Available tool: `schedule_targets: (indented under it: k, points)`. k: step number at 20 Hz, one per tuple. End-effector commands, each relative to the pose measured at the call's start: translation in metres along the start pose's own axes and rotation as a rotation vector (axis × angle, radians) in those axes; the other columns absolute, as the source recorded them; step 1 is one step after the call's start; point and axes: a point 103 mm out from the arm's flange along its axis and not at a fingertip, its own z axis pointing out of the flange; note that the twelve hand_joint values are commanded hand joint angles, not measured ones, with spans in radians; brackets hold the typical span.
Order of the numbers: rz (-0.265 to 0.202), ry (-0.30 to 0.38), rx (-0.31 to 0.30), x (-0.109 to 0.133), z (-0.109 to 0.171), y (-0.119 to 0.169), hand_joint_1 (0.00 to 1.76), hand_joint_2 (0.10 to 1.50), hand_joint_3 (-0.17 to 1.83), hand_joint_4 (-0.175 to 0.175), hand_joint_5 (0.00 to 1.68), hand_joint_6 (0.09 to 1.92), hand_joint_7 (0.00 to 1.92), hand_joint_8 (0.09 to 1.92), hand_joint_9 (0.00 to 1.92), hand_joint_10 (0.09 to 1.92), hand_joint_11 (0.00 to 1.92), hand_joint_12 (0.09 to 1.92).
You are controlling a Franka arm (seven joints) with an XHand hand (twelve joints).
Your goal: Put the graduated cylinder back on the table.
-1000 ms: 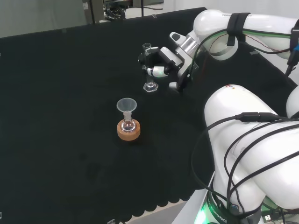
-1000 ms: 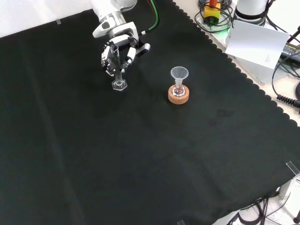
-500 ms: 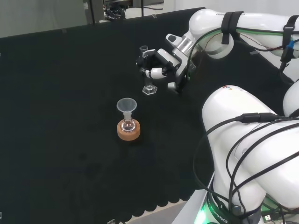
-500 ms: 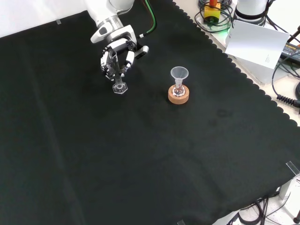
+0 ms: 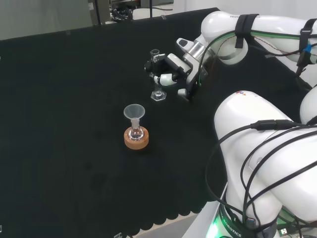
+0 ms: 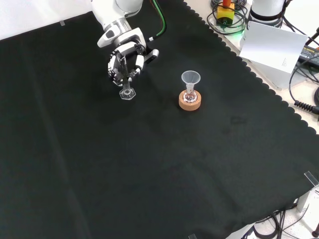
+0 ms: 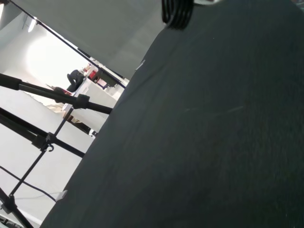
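A small clear graduated cylinder (image 5: 156,79) with a hexagonal foot (image 5: 158,95) stands upright on the black cloth (image 5: 74,89), about midway across and far back in the head view. The hand (image 5: 171,70) is curled round its upper part. In the front view the same cylinder (image 6: 126,85) shows its foot (image 6: 127,93) on the cloth just below the hand (image 6: 125,59), whose fingers wrap the tube. A black ribbed part of the hand (image 7: 177,12) shows in the wrist view over bare cloth.
A clear funnel (image 5: 134,113) sits in a small flask on a cork ring (image 5: 136,139) nearer the bench's front in the head view; in the front view this cork ring (image 6: 190,101) lies right of the cylinder. The arm's white links (image 5: 267,163) rise at the right.
The hand with the cylinder has shifted slightly; the cylinder's foot now looks set on the cloth. The funnel and its stand have not moved.
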Motion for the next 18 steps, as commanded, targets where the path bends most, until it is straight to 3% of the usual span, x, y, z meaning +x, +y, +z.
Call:
schedule_targets:
  k: [1, 11, 18]
  points:
    - [-0.004, 0.019, -0.005, 0.001, -0.002, -0.002, 1.25, 0.77, 0.81, -0.082, 0.73, 0.88, 0.80, 0.72, 1.03, 0.52, 0.96, 0.99]
    - [0.010, 0.012, -0.007, 0.001, -0.008, -0.005, 1.09, 0.66, 0.77, -0.075, 0.67, 0.76, 0.72, 0.65, 1.01, 0.35, 0.75, 1.15]
    - [0.009, -0.016, -0.015, 0.010, -0.023, -0.005, 0.93, 0.60, 0.63, -0.086, 0.43, 0.64, 0.50, 0.70, 0.75, 0.48, 0.47, 1.30]
